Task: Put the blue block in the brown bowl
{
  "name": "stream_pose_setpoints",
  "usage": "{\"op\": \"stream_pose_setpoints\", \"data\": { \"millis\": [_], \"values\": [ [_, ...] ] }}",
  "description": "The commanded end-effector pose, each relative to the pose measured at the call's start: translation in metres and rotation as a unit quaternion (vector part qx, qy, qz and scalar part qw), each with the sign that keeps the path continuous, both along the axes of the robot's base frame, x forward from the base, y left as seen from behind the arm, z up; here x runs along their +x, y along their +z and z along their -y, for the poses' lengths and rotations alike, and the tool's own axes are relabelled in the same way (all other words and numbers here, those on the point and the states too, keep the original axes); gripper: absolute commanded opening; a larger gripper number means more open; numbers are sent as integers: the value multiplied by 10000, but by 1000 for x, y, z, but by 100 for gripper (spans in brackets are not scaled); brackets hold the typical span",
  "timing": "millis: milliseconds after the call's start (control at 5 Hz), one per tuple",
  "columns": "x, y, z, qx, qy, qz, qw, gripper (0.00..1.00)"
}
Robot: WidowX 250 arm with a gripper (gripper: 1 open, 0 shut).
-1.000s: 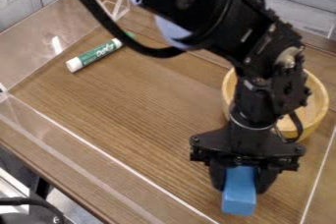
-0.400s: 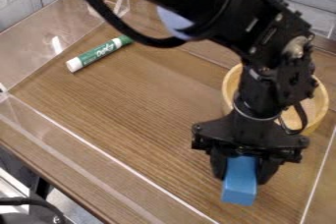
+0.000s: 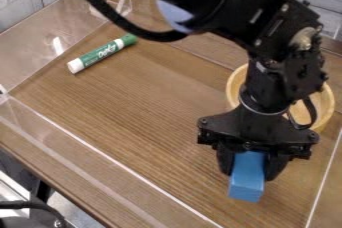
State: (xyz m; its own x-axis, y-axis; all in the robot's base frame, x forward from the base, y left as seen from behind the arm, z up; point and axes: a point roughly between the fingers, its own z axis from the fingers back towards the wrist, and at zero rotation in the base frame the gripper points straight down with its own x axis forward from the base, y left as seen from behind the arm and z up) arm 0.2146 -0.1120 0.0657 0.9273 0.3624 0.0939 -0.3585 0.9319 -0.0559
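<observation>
blue block (image 3: 247, 180) before brown bowl (image 3: 325, 104)

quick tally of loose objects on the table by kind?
blue block: 1, held in the gripper
brown bowl: 1, mostly hidden behind the arm
green-and-white marker: 1
Total: 3

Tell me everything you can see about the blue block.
The blue block is a small, matte, light-blue rectangular piece with rounded edges. It hangs roughly upright, slightly tilted, its upper end clamped in the black gripper, which points down. Whether its lower end touches the wooden table is unclear. It sits in front of the brown bowl, not in it.
</observation>
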Motion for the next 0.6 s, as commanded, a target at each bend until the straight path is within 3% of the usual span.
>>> {"op": "stream_pose_setpoints", "data": {
  "millis": [0,400],
  "values": [
    [12,23,7,-155,-131,415,9989,0],
    [15,32,6,-117,-331,566,9978,0]
  ]
}}
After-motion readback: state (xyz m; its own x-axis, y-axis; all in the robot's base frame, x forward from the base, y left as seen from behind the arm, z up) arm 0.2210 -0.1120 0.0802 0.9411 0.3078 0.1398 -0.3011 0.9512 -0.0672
